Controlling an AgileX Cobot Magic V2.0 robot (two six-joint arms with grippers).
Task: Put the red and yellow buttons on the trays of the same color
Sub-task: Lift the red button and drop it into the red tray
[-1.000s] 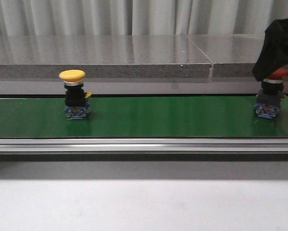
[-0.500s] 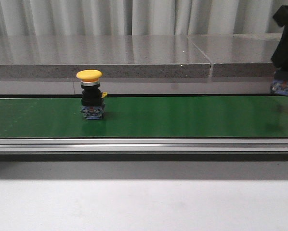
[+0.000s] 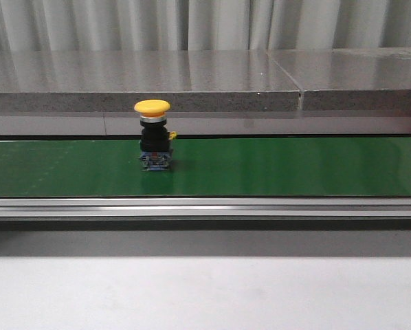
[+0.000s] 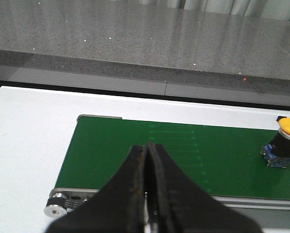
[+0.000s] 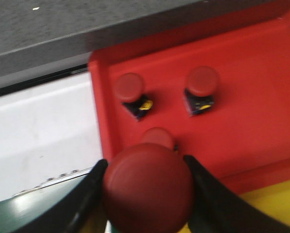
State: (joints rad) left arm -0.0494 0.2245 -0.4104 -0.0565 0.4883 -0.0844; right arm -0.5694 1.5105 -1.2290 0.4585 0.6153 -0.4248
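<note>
Since the earlier frames the yellow button (image 3: 152,135) has travelled rightward along the belt (image 3: 274,168), and the right arm, with the red button it had lifted at the right edge, has left the front view. The yellow button stands upright, long axis vertical, cap up, black body over a blue base, resting on the belt left of centre and nearer its far edge; nothing stands near it. In the right wrist view the right gripper (image 5: 146,194) is clamped on a red button (image 5: 147,187), cap toward the camera, one finger against each side, held above the near edge of the red tray (image 5: 251,97). Three red buttons stand on that tray, two side by side and one closer to the gripper, partly hidden behind the held cap. A yellow surface adjoins the tray's edge. The left gripper (image 4: 148,194) has its fingers pressed together with nothing between them, above the belt's left end; the yellow button lies well apart from it. The belt is green with a metal rail along its front, on a white table; behind it runs a grey stone ledge and pale curtains.
</note>
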